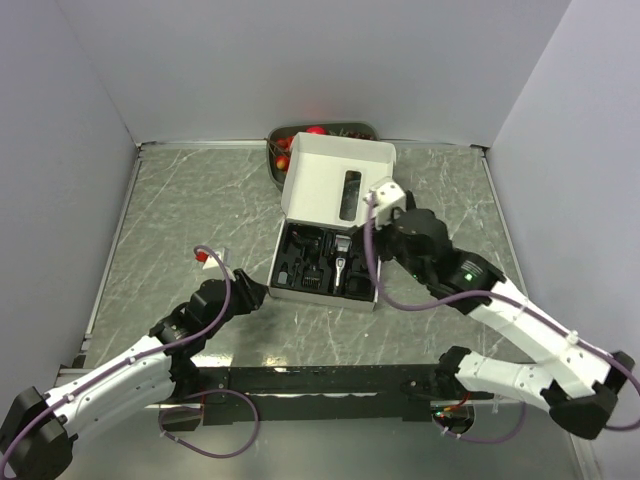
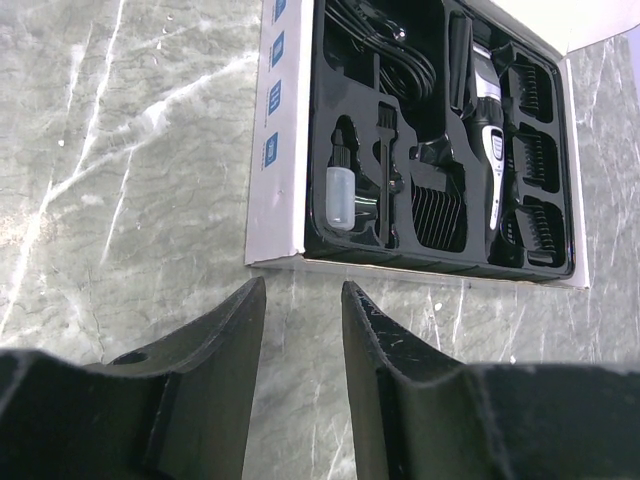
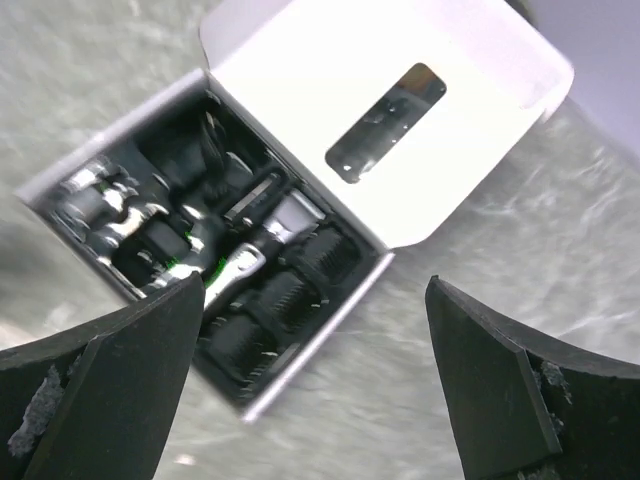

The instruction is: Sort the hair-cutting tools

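The hair-cutting tools lie in the black insert (image 2: 330, 245) of an open white box (image 1: 338, 180). They are a black-and-silver clipper (image 2: 490, 130), several comb guards (image 2: 535, 155), a small clear bottle (image 2: 341, 195), a brush (image 2: 385, 165) and a coiled cable (image 2: 385, 50). The clipper also shows in the right wrist view (image 3: 235, 270). My left gripper (image 2: 303, 285) hovers low over the table just short of the box's near left corner, its jaws a little apart and empty. My right gripper (image 3: 315, 285) hovers above the box's right edge, wide open and empty.
The box lid (image 3: 400, 110) stands open behind the insert. A grey tray of red fruit (image 1: 300, 135) sits behind the box at the back wall. The small red-and-white item (image 1: 205, 257) left of the box is part of my left arm. White walls enclose the marbled table.
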You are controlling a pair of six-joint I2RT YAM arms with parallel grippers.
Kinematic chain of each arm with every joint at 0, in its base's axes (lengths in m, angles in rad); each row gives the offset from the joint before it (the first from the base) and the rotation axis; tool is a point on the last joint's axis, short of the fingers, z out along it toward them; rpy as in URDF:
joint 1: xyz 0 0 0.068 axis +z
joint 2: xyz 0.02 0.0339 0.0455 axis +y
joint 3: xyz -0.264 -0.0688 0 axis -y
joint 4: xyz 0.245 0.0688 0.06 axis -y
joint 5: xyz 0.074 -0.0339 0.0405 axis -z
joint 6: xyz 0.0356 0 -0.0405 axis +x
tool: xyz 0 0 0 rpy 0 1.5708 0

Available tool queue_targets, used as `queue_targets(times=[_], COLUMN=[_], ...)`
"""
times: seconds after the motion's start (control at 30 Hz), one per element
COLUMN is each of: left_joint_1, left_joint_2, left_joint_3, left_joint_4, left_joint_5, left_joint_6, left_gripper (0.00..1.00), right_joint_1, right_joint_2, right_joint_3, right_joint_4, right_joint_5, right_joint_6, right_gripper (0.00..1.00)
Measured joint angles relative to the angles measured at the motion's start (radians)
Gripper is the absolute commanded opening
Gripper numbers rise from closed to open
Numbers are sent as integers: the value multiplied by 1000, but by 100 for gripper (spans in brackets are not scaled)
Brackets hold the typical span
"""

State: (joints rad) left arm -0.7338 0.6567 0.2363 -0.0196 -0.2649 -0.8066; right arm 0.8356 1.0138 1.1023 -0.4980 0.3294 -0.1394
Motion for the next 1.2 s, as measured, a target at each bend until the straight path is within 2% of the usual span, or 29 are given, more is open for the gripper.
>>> queue_targets(times=[0.03, 0.07, 0.1, 0.17, 0.2, 0.27, 0.3, 0.37, 0.47, 0.7, 1.2], left_joint_1=[0, 0, 0, 0, 0, 0, 0, 0, 0, 0, 0], left_joint_2=[0, 1, 2, 7, 11, 18, 21, 25, 32, 46, 32], left_joint_3=[0, 0, 0, 0, 0, 0, 0, 0, 0, 0, 0], left_joint_4=[0, 0, 0, 0, 0, -1, 0, -1, -1, 0, -1], left_joint_5=[-2, -3, -5, -10, -14, -20, -23, -29, -33, -40, -40], left_joint_6=[0, 1, 1, 1, 1, 1, 1, 1, 1, 1, 1], left_gripper=[42, 42, 42, 42, 42, 42, 42, 42, 42, 42, 42], right_joint_1=[-11, -27, -38, -48, -48, -47, -45, -37, -17, 19, 47], right_joint_2=[-18, -30, -26, 11, 39, 119, 150, 224, 298, 311, 355], right_joint_3=[-18, -31, -31, -31, -32, -47, -57, -79, -114, -155, -162], right_joint_4=[10, 8, 10, 18, 15, 6, -5, -51, -106, -116, -116], right_joint_5=[-13, -32, -41, -48, -49, -43, -40, -26, -19, -20, -6], right_joint_6=[33, 77, 111, 165, 202, 274, 291, 352, 441, 537, 623], right_gripper=[98, 93, 82, 70, 54, 32, 13, 0, 0, 0, 0])
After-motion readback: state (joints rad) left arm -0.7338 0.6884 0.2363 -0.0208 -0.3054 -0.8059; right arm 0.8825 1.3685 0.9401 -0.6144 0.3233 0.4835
